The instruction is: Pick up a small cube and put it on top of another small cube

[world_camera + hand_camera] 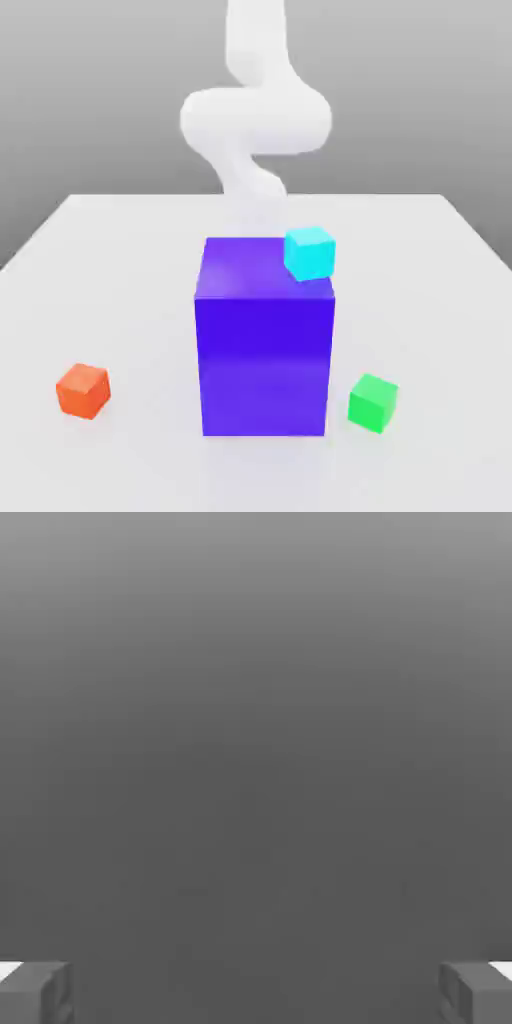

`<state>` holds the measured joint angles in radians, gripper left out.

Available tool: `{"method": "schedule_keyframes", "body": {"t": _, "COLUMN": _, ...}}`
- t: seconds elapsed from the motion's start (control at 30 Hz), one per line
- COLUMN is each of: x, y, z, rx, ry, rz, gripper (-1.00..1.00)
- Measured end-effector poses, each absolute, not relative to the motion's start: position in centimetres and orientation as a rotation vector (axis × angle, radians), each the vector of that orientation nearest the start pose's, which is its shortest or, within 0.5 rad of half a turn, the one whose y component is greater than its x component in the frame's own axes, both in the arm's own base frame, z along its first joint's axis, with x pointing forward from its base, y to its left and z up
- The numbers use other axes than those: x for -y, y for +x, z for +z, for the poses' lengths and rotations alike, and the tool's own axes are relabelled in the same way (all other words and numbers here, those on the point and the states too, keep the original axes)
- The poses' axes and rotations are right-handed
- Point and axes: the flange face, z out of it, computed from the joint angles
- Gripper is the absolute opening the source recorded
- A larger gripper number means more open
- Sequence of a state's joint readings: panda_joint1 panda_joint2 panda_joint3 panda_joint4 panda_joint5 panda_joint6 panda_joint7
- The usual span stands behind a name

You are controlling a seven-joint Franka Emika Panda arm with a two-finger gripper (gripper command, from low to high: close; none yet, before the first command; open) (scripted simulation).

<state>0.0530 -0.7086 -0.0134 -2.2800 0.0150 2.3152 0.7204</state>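
Note:
The small cube to pick up is hidden. The other small cube (pixel 373 402), bright green, sits on the white table near the front, at the exterior view's right. My white arm (pixel 255 120) rises behind the big purple block. In the hand view my gripper (pixel 256 994) is open, its two grey fingertips (pixel 35 992) far apart with nothing between them, only plain grey background beyond.
A tall purple block (pixel 265 350) stands mid-table and hides what lies behind it. A cyan cube (pixel 309 252) shows at its top right corner. An orange cube (pixel 83 390) lies at the front left. The white table (pixel 120 260) stretches to either side.

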Motion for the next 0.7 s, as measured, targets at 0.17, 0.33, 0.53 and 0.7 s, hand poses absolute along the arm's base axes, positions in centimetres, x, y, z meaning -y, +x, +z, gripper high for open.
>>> {"method": "schedule_keyframes", "body": {"t": 0.17, "x": -5.0, "y": 43.8, "z": 63.8, "rx": -0.627, "ry": -2.688, "rz": -0.815, "gripper": 0.00}}
{"method": "schedule_keyframes", "body": {"t": 0.33, "x": -9.6, "y": 48.4, "z": 57.8, "rx": -0.340, "ry": -2.811, "rz": -0.676, "gripper": 0.00}}
{"method": "schedule_keyframes", "body": {"t": 0.53, "x": -16.0, "y": 52.2, "z": 49.4, "rx": 0.027, "ry": -2.913, "rz": -0.510, "gripper": 0.00}}
{"method": "schedule_keyframes", "body": {"t": 0.7, "x": -22.2, "y": 53.3, "z": 41.6, "rx": 0.366, "ry": -2.955, "rz": -0.369, "gripper": 0.00}}
